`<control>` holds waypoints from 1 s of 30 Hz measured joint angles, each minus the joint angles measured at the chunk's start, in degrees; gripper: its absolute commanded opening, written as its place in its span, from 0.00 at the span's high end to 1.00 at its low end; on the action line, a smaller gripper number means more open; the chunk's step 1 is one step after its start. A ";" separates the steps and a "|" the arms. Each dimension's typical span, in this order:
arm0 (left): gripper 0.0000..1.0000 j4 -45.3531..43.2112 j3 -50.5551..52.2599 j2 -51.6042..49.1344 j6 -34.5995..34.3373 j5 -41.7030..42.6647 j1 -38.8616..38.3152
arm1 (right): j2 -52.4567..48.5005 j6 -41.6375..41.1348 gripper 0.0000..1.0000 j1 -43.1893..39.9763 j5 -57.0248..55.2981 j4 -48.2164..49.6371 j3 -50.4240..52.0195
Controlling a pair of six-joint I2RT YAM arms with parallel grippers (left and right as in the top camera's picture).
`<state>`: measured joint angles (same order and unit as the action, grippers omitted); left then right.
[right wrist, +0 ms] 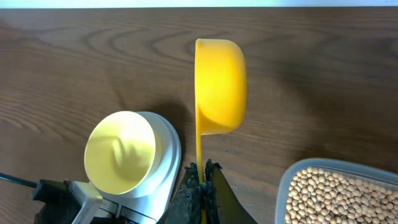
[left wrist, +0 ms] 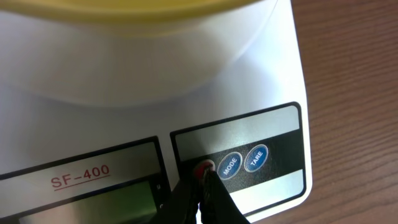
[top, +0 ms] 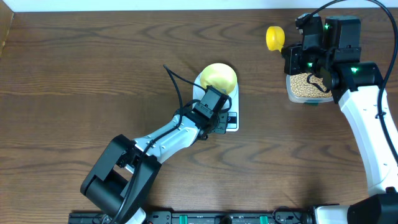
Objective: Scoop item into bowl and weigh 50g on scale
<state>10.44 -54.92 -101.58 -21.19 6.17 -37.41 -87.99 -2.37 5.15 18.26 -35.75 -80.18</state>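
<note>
Pale yellow round bowl [top: 217, 77] sitting empty on white flat scale [top: 231, 119], clear plastic tub [top: 303, 96] at three o'clock holding small tan beans [right wrist: 336, 193], my right gripper [right wrist: 202, 177] clamping yellow scoop [right wrist: 219, 84], my left gripper [left wrist: 202, 186] closed.

Scale [top: 235, 99] mid-desk [top: 74, 74], with its display and buttons along the near edge. Bowl [top: 217, 76] sits on the scale's far half. Left hand [left wrist: 202, 175] is at the scale's near edge. Its closed tips touch the leftmost button [left wrist: 204, 168], with the display to the left and two more buttons to the right. Tub [top: 303, 87] stands well right of the scale, with beans [right wrist: 339, 196] in it. Scoop [right wrist: 219, 87] is left of and behind the tub, its handle clamped in the right hand [right wrist: 202, 174].
</note>
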 measured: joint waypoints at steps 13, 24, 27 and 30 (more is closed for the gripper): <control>0.93 -0.90 -0.13 -0.74 0.00 0.37 0.00 | 0.00 0.00 0.99 0.00 0.00 -0.02 0.00; 0.93 -0.87 -0.55 -1.18 0.00 0.50 0.00 | 0.00 0.00 0.99 0.00 0.00 -0.02 0.00; 0.93 -0.57 -0.72 -1.18 0.00 -0.07 -0.22 | 0.00 0.00 0.99 0.00 0.00 -0.02 0.00; 0.93 -0.17 -0.74 -1.09 0.00 -0.15 -0.26 | 0.00 0.00 0.99 0.00 0.00 -0.02 0.00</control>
<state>10.26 -55.66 -102.67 -21.19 6.02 -37.67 -87.99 -2.37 5.15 18.26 -35.77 -80.18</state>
